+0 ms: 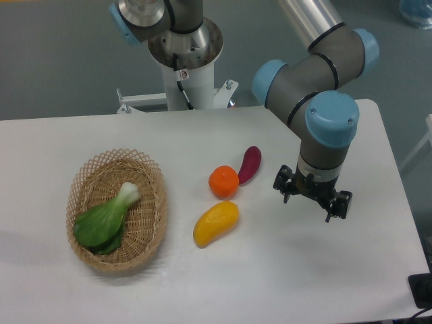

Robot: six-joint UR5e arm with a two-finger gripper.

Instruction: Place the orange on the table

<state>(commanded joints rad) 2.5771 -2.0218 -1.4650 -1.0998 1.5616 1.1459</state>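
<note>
**Orange on the worktop, pincer apart**

While parked on the white worktop (81,297), orange (223,181) near the middle, touching or just beside a slim purple vegetable (250,164) on its right. Just below, a yellow mango-like fruit (215,223). Well to the left, a wicker basket (145,233) holding a leafy green vegetable (106,219). To the right, pincer (311,201) spread wide, grasping nothing, well apart from the orange.

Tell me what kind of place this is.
Likely a robotics lab test bench, not a kitchen: an industrial arm's tool hangs open over a bare white table, with an orange and a wicker basket laid out like props.
</note>
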